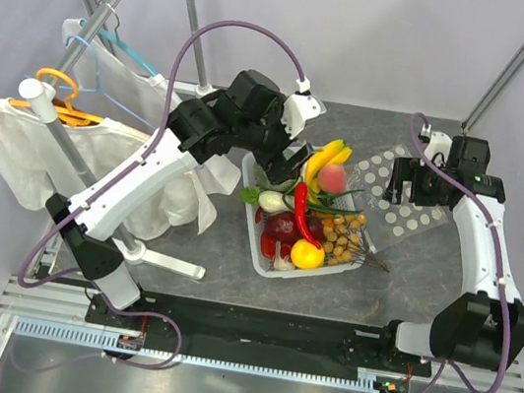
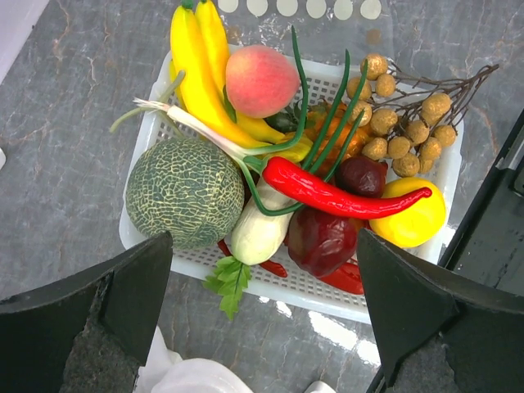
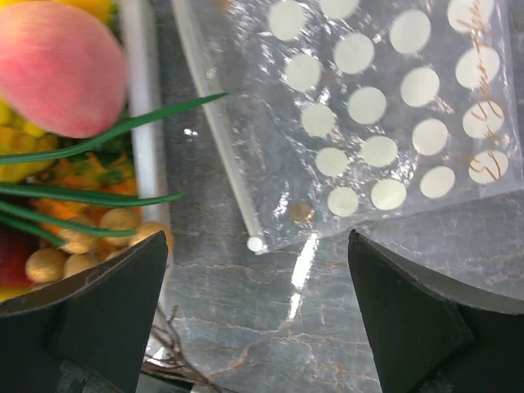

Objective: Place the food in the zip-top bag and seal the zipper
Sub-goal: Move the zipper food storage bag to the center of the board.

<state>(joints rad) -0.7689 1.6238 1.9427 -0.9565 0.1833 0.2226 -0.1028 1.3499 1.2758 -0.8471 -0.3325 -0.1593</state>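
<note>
- zip-top bag (image 3: 385, 123) lies flat on the grey table (image 1: 206, 238), just right of the white basket (image 2: 307, 286), not touching it
- zipper (image 3: 214, 123) runs along the bag edge that faces the basket, small white piece (image 3: 256, 243) at its near end; sealed or not, I cannot tell
- food all sits in the basket: banana bunch (image 2: 196, 65) at the far side with a peach (image 2: 260, 79) on it, red chili (image 2: 327, 194) across the middle, netted melon (image 2: 186, 191), yellow lemon (image 2: 413, 217), brown longan bunch (image 2: 405, 123)
- my right gripper (image 3: 255, 246) hangs over the zipper's near end — jaws spread wide, nothing between them
- my left gripper (image 2: 262, 246) hangs over the basket's far-left corner — jaws wide apart too, holding nothing, not touching the food
</note>
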